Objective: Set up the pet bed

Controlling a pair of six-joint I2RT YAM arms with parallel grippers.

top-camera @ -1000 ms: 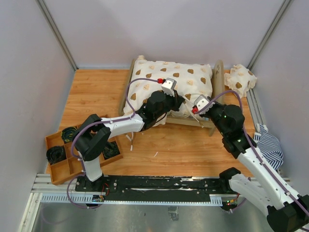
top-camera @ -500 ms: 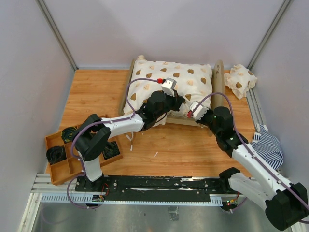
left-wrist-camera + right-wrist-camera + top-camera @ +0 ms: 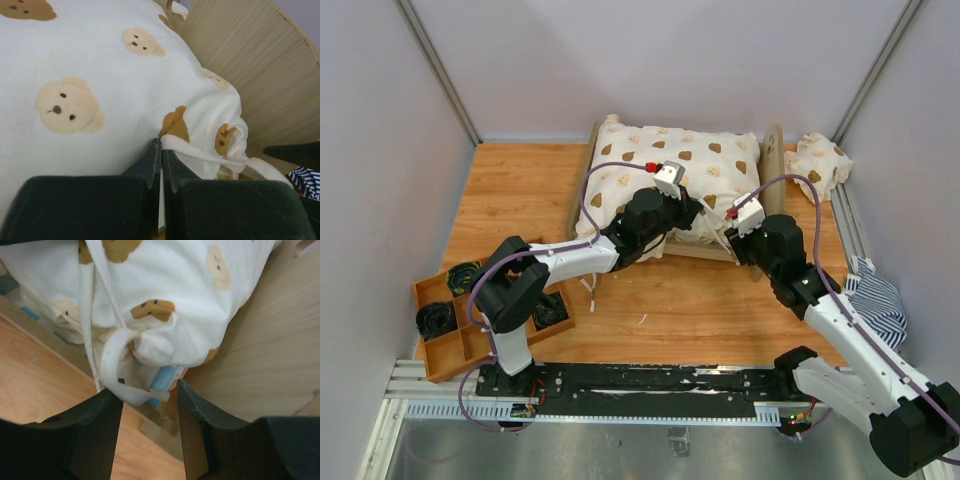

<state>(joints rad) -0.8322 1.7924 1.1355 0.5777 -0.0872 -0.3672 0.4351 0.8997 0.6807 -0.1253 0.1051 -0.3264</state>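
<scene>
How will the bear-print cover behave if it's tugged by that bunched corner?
Probably floppy: the bear-print cover folds and bunches at the corner, so a tug would likely drag only nearby fabric at first. Its white tie hangs in a loose loop, apt to snag. It looks like light, thin cloth, pinched at the tie by the shut left gripper.

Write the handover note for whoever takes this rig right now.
Left pincer: shut on the cover's white tie.
Right pincer: open, at the cover's tie loop, by the bed's near right corner.
Done: cover lies over the bed.
Left: pillow sits outside the bed, to its right; striped cloth lies at the table's right edge.
</scene>
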